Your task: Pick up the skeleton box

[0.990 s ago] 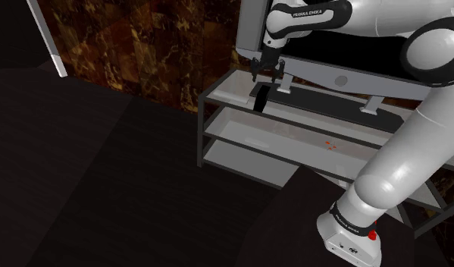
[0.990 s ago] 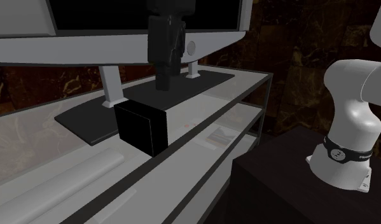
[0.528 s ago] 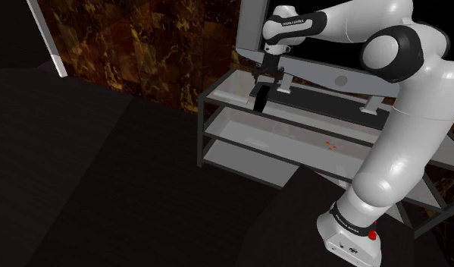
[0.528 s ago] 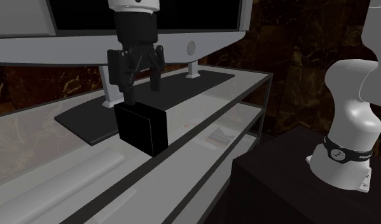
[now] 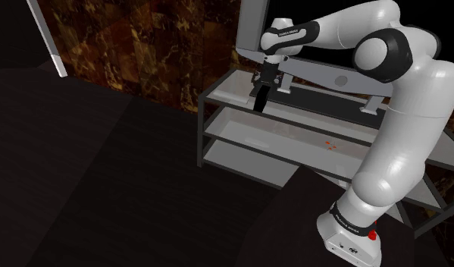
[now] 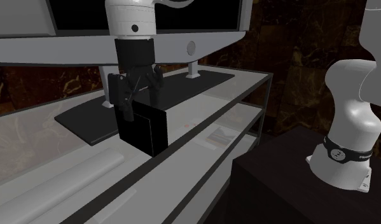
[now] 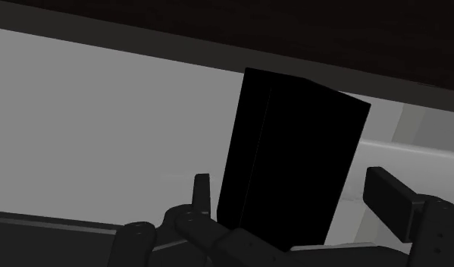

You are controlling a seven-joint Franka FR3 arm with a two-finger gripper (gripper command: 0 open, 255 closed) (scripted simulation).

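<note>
We see the plain black, upright rectangular box [image 6: 144, 132] left of centre in the second exterior view. It stands near the front edge of the pale grey top shelf [image 6: 36, 143], just before a flat screen's dark base plate [image 6: 81, 118]. Our black jaws are spread apart astride the box's top, one finger on each side, not clasping it.

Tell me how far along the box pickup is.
Done: the approach; the gripper sits at the black box on the top shelf. In hand: the grasp; the fingers straddle the box, open, one clearly off it. Left: closing and lifting; the box stands on the shelf.
</note>
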